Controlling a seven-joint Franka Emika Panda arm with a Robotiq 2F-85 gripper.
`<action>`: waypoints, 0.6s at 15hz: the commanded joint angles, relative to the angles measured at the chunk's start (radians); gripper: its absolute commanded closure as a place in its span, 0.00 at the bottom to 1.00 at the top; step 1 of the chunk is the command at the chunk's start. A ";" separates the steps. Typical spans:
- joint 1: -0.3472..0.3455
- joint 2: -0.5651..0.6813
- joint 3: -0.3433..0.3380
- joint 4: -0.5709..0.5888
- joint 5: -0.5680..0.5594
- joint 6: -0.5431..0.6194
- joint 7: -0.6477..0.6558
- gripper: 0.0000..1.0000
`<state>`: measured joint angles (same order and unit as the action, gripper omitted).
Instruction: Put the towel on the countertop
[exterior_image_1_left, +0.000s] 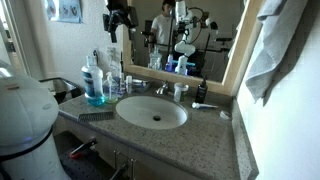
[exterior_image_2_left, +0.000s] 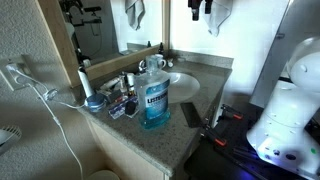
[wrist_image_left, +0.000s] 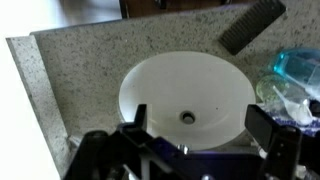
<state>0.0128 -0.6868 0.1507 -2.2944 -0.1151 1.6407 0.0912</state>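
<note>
A pale grey towel (exterior_image_1_left: 270, 50) hangs on the wall to the side of the mirror, above the end of the speckled countertop (exterior_image_1_left: 205, 140). In an exterior view it shows next to the mirror's edge (exterior_image_2_left: 222, 16). My gripper (exterior_image_1_left: 120, 18) is high above the counter, and it also shows at the top of an exterior view (exterior_image_2_left: 203, 8), close beside the towel. In the wrist view the gripper (wrist_image_left: 198, 125) is open and empty, looking down at the white sink basin (wrist_image_left: 170, 85). The towel is not in the wrist view.
A blue mouthwash bottle (exterior_image_1_left: 95, 85) (exterior_image_2_left: 153, 100), a dark comb (exterior_image_1_left: 95, 116) (wrist_image_left: 252, 25), the faucet (exterior_image_1_left: 160, 88) and small toiletries (exterior_image_1_left: 180, 92) stand around the sink. An electric toothbrush (exterior_image_2_left: 88, 92) stands by the wall. The white robot base (exterior_image_2_left: 295, 100) stands beside the counter.
</note>
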 joint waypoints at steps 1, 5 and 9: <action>-0.033 0.036 -0.001 0.001 -0.075 0.189 0.107 0.00; -0.112 0.100 -0.009 0.033 -0.189 0.408 0.227 0.00; -0.210 0.154 -0.005 0.113 -0.311 0.561 0.340 0.00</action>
<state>-0.1354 -0.5823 0.1363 -2.2622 -0.3536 2.1363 0.3511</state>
